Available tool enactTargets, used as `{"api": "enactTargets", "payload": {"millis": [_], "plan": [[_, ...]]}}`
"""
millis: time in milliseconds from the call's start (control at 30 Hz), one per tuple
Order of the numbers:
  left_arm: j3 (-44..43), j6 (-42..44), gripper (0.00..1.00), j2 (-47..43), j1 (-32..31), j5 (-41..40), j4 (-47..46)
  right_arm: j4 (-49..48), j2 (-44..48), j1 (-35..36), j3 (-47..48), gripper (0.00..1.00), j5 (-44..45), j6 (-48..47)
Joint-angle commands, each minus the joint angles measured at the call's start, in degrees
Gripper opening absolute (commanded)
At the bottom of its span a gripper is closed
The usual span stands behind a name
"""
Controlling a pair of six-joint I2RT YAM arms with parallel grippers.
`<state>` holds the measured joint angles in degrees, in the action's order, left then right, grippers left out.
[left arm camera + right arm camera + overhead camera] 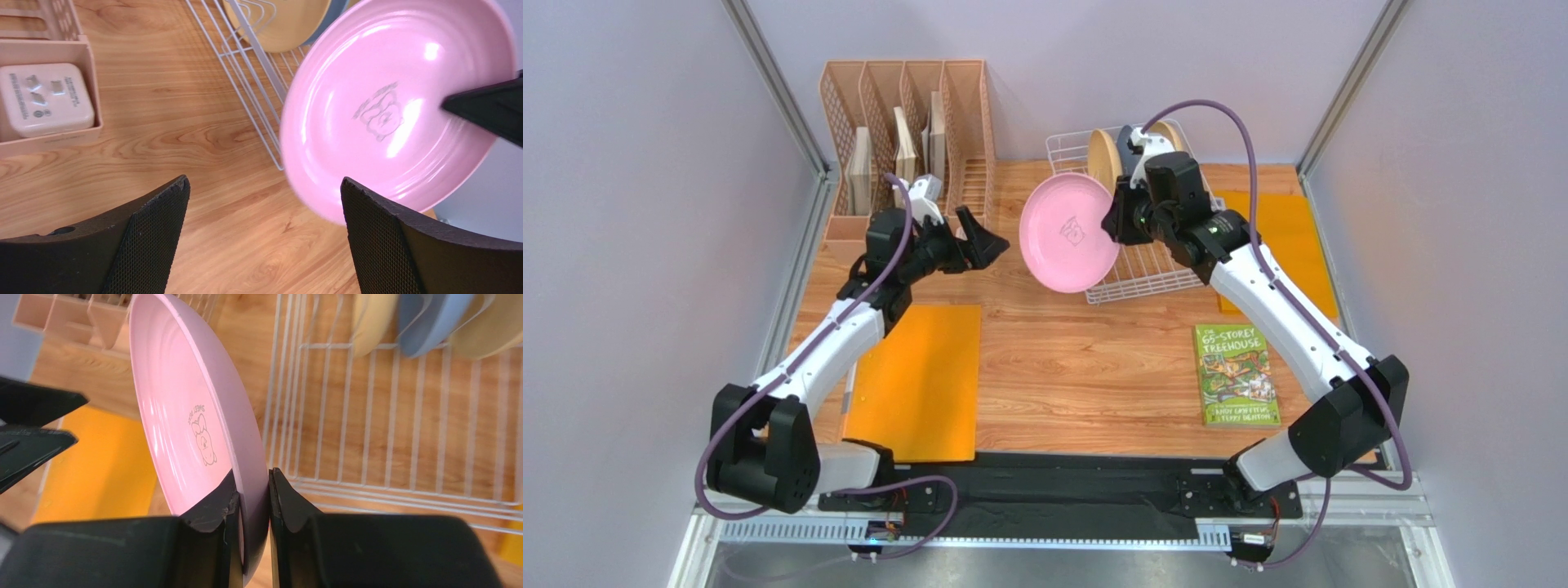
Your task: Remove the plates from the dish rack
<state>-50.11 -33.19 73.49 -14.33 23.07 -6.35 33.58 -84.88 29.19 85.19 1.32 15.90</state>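
Top external view: the right gripper [1114, 224] pinches the rim of the pink plate [1068, 230], which stands on edge in the air at the left end of the dish rack [1143, 276], its hollow face turned toward the left arm. The right wrist camera shows the two fingers pressed onto either side of that rim, with the plate's small centre mark just above them. Behind it in the same view, the pale yellow plate [371, 318], the blue plate [430, 321] and the cream-tan plate [491, 331] stand upright side by side in the white wire rack. The left gripper [983, 240] is spread wide and holds nothing; it sits just left of the pink plate, facing it. From the left wrist camera the plate's lower rim lies close to the right finger [380, 245], though contact cannot be told. On the wooden counter [1075, 355] lie an orange mat [916, 380] near the left arm and a green book [1234, 374] near the right arm, and a peach organizer [909, 135] stands at the back left.
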Motion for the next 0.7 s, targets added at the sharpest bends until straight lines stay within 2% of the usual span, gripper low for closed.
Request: {"api": "enactTargets", "payload": {"millis": [0, 200, 300, 333, 400, 433, 533, 600, 633, 667], "plan": [[1.85, -4.69, 0.97, -0.90, -1.75, 0.84, -9.99, -9.05, 2.44, -2.73, -3.09, 0.06, -19.83, 8.44], [2.03, -5.39, 0.95, 1.30, -3.51, -0.48, -13.07, -15.82, 1.47, -4.84, -6.26, 0.05, -29.25, 13.36], [2.64, -5.74, 0.86, 2.35, -3.78, -1.10, -13.51, -18.72, 1.21, -5.99, -7.31, 0.05, -33.65, 15.65], [2.99, -5.92, 0.74, 2.62, -3.78, -1.36, -14.12, -19.34, 0.86, -6.07, -7.32, 0.04, -34.36, 15.91], [3.09, -5.92, 0.56, 2.88, -3.87, -1.71, -14.22, -19.34, 0.33, -6.25, -7.40, 0.04, -34.89, 16.35], [3.00, -5.83, 0.40, 2.97, -3.87, -1.89, -13.61, -19.43, 0.16, -6.25, -7.58, 0.05, -34.90, 16.35], [2.82, -4.87, 0.14, 2.53, -3.95, -2.76, -11.94, -19.43, -0.28, -6.43, -7.84, 0.07, -34.90, 16.53], [2.82, -4.43, 0.00, 2.27, -4.04, -3.91, -10.71, -19.35, -0.37, -6.51, -8.11, 0.26, -33.94, 16.27], [2.82, -3.82, 0.00, 1.83, -4.04, -4.34, -9.66, -19.08, -0.20, -6.60, -8.19, 0.32, -33.41, 16.01], [2.82, -3.46, 0.00, 1.57, -4.04, -4.52, -9.04, -18.47, -0.28, -6.60, -8.20, 0.43, -32.71, 15.39]]}}
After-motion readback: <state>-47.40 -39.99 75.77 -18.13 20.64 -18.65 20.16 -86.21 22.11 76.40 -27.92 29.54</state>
